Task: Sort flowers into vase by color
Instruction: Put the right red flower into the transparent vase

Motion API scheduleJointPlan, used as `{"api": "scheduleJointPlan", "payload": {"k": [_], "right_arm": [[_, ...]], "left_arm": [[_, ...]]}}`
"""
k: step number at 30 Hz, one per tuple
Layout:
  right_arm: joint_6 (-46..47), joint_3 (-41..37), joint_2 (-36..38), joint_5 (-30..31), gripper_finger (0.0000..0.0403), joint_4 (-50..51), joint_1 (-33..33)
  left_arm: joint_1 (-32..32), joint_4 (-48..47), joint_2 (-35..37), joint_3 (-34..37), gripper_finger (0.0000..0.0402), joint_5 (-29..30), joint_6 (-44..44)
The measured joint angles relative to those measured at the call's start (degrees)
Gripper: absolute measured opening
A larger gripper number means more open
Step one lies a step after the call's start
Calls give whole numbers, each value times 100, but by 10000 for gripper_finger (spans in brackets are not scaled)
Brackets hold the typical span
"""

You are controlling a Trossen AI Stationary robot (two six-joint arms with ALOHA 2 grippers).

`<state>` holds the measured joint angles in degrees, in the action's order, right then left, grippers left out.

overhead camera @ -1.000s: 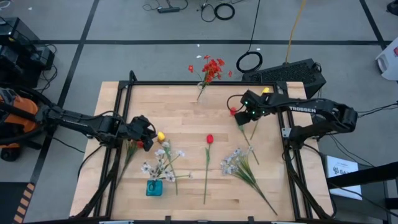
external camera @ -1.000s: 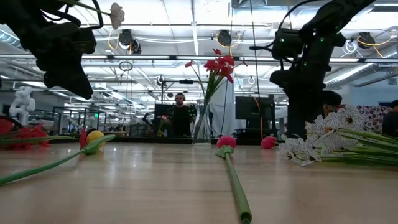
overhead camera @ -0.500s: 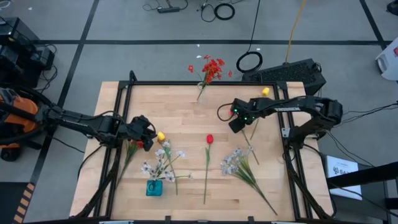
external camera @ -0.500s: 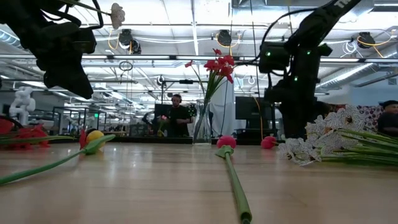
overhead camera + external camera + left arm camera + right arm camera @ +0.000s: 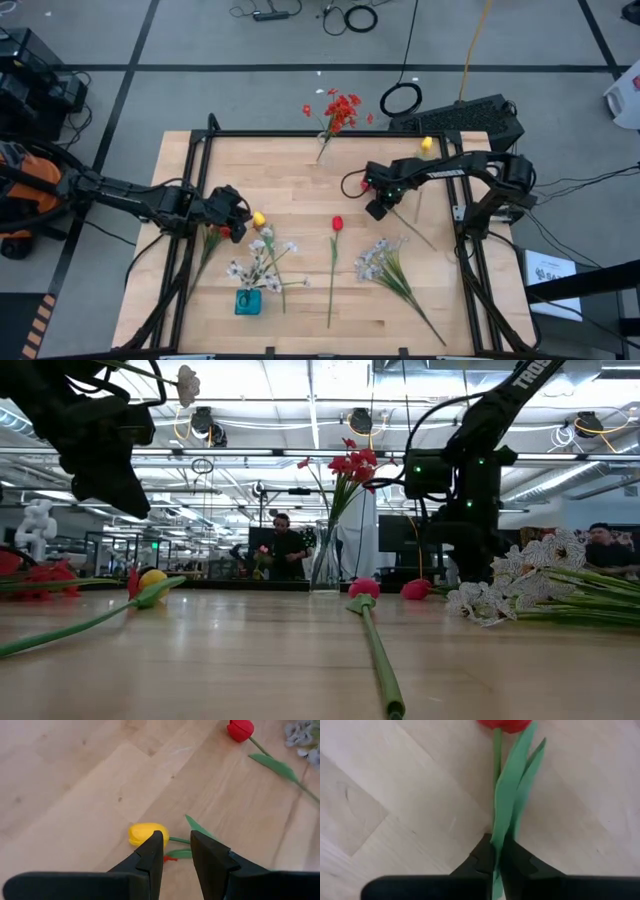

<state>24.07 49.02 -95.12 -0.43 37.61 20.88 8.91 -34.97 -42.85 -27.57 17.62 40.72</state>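
The right gripper (image 5: 375,208), at the right-centre of the table (image 5: 300,160), pinches the stem of a red tulip (image 5: 505,724) tightly, while the left gripper (image 5: 238,216), slightly open and empty, waits beside a yellow tulip (image 5: 259,218) at the left.

bright, even overhead light – soft shadows, ceiling lamps glaring in the low view, near claws blurred.
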Motion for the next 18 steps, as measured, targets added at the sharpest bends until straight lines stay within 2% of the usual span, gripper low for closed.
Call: {"api": "scheduleJointPlan", "payload": {"k": [5, 11, 15, 18], "right_arm": [[210, 441, 263, 24, 4, 235, 0], [531, 1220, 884, 63, 2, 27, -132], [475, 1707, 1359, 575, 2, -980, -333], [76, 1791, 1558, 1160, 1, -2400, -465]], "left_arm": [[0, 9, 0, 0, 105, 171, -681], [0, 25, 0, 0, 105, 201, -678], [-7, 89, 0, 0, 105, 373, -967], [-94, 276, 0, 0, 105, 411, -1209]]}}
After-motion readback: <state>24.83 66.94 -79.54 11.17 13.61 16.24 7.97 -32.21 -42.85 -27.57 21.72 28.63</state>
